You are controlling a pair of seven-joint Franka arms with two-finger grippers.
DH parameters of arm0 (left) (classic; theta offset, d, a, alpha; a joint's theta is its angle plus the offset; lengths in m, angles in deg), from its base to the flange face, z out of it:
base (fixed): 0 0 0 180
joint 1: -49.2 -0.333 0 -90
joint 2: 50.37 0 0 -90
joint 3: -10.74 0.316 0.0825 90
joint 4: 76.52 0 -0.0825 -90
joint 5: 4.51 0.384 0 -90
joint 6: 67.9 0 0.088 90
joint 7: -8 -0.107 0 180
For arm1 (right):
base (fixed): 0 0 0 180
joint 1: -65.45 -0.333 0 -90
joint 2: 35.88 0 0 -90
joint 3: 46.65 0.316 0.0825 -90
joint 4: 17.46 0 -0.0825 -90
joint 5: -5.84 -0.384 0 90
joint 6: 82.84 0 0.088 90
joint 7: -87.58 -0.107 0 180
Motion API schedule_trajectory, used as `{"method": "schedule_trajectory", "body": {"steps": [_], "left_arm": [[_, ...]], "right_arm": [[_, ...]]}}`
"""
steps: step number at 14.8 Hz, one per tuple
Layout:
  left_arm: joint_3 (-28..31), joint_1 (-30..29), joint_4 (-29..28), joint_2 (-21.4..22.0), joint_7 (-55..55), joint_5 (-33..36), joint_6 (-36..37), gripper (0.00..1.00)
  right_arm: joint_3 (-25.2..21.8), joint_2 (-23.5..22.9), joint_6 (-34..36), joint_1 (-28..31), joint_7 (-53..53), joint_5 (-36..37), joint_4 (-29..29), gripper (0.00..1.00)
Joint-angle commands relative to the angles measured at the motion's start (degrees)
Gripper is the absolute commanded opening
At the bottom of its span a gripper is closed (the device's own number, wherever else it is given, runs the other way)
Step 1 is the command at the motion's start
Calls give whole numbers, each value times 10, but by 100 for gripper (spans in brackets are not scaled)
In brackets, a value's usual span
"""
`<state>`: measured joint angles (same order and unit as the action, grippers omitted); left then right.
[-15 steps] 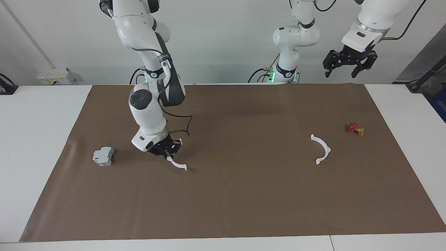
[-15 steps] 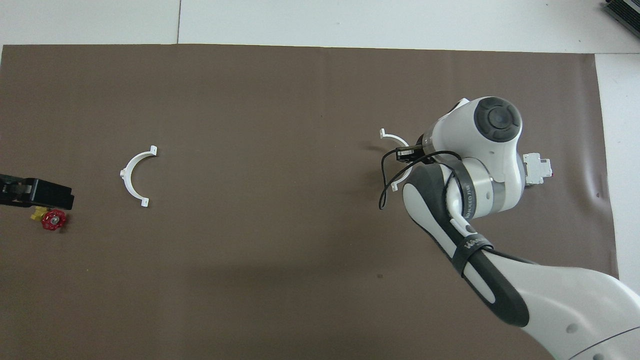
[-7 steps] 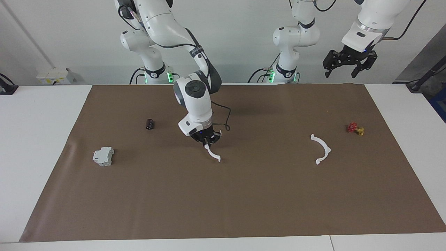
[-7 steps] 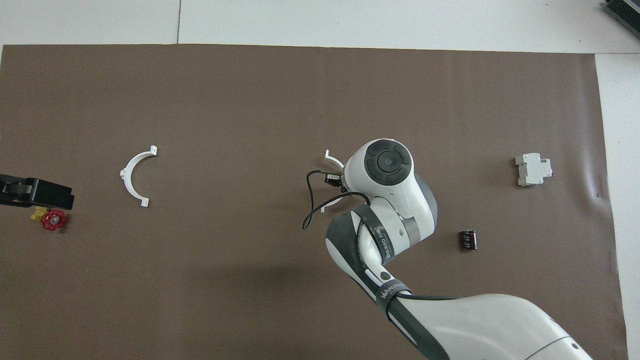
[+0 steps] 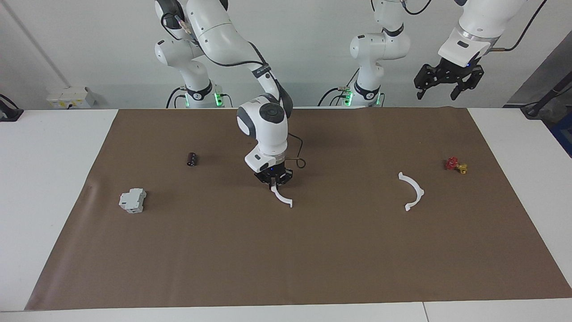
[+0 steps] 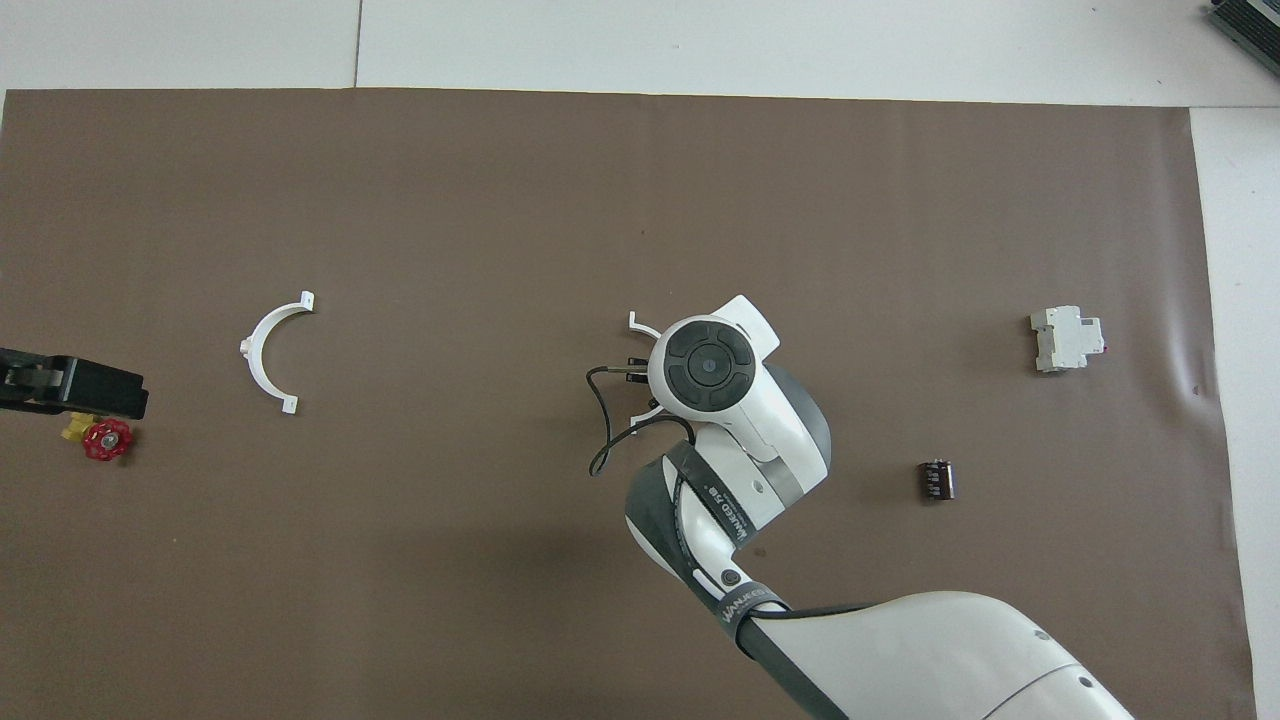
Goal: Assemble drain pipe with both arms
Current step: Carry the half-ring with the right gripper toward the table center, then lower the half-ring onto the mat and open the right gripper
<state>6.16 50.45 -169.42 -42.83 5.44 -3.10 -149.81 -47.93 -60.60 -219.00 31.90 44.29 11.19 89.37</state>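
A: Facing view first. Right gripper [image 5: 274, 180]?
B: Clamped on one half-ring [image 5: 281, 197], over the middle of the brown mat [image 5: 313, 268].
A: Left gripper [image 5: 448, 80]?
B: Parked high above the mat's corner at the left arm's end, fingers spread wide, nothing held.
A: Other half-ring [image 5: 412, 191]?
B: Flat on the mat toward that same end, beside a red valve [image 5: 456, 165].

A: Overhead now?
B: Held half-ring [image 6: 641, 324] mostly under the right arm's wrist. Loose half-ring [image 6: 270, 351] near the left-arm edge. Grey block [image 6: 1066, 338] and dark cylinder [image 6: 936, 479] toward the right-arm edge.
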Motion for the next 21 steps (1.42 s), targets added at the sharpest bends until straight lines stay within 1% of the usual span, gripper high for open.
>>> {"method": "schedule_trajectory", "body": {"steps": [1, 9, 12, 14, 17, 18, 19, 20, 21], "left_arm": [[5, 3, -7, 12, -5, -4, -1, 100], [6, -1, -7, 12, -7, -4, -3, 100], [6, -1, -7, 12, -6, -3, -4, 100], [6, -1, -8, 12, -6, -3, -4, 100], [6, -1, -8, 12, -3, -3, -5, 100], [7, -3, -13, 12, 4, -4, -18, 100], [7, -3, -27, 16, 21, -3, -54, 100], [6, -3, -46, 25, 37, -4, -76, 100], [6, -1, -66, 31, 34, -3, -90, 100]], "right_arm": [[3, -4, -14, 1, 4, 14, -2, 0], [4, -8, -27, -9, 39, 9, 5, 0], [4, -8, -26, -9, 26, -2, 5, 0], [4, -8, -26, -11, 10, -24, 5, 0], [4, -8, -28, -11, 10, -24, 6, 0], [4, -8, -28, -11, 10, -24, 6, 0], [4, -8, -29, -11, 10, -24, 7, 36], [4, -8, -31, -13, 9, -24, 9, 99], [4, -8, -30, -14, 9, -24, 9, 100]]}}
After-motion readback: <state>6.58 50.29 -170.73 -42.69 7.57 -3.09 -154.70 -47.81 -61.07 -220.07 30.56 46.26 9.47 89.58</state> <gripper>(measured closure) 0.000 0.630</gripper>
